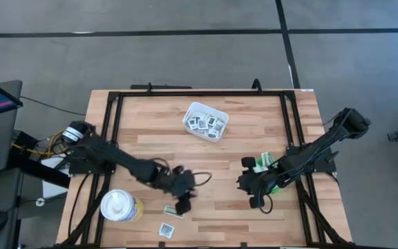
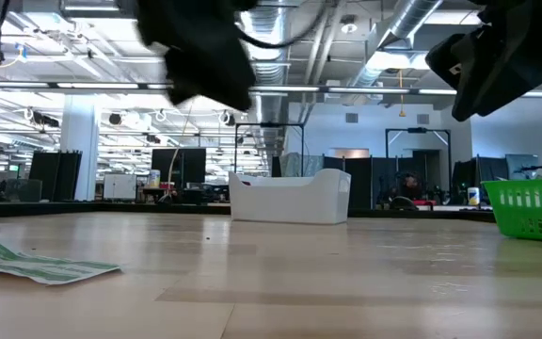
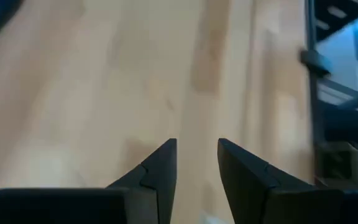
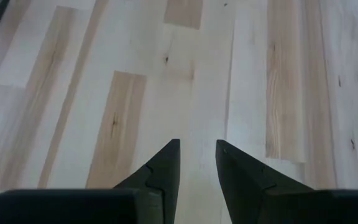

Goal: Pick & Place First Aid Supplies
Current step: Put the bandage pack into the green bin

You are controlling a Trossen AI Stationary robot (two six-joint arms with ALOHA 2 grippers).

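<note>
A narrow white-and-green strip packet [image 1: 173,211] [image 2: 40,264] lies flat on the wooden table near the front edge, and a square white packet [image 1: 166,230] lies just nearer the edge. My left gripper [image 1: 183,203] [image 3: 196,142] hovers above the table right beside the strip packet, open, with nothing between its fingers. Near the table's right side my right gripper [image 1: 256,197] [image 4: 197,143] is also open over bare wood. The white tray [image 1: 204,121] [image 2: 290,198] at the far middle holds several square packets.
A green bin [image 1: 262,164] [image 2: 534,209] stands at the right, partly under my right arm. A white-and-yellow round container [image 1: 121,205] stands near the front left. A black frame [image 1: 185,93] runs along the table's far and side edges. Bare wood lies between the two grippers.
</note>
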